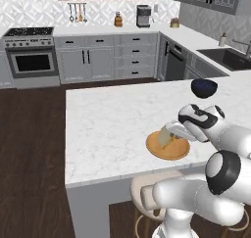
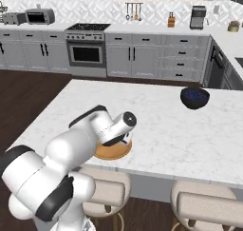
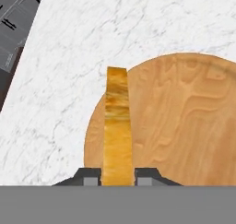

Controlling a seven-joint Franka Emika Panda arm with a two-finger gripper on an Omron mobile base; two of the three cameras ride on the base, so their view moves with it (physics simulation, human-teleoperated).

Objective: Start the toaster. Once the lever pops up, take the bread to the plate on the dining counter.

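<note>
My gripper is shut on the bread, an orange-yellow slice held edge-on between the two fingertips. The slice hangs over the left part of the plate, a round tan wooden disc on the dining counter. From the left base view the gripper points down at the plate near the counter's front edge, with the bread just above it; whether it touches the plate I cannot tell. The toaster stands far off on the back worktop, its lever too small to make out.
A dark blue bowl sits on the dining counter behind and right of the plate. Cushioned stools stand under the counter's front edge. A microwave, stove and sink line the far worktops.
</note>
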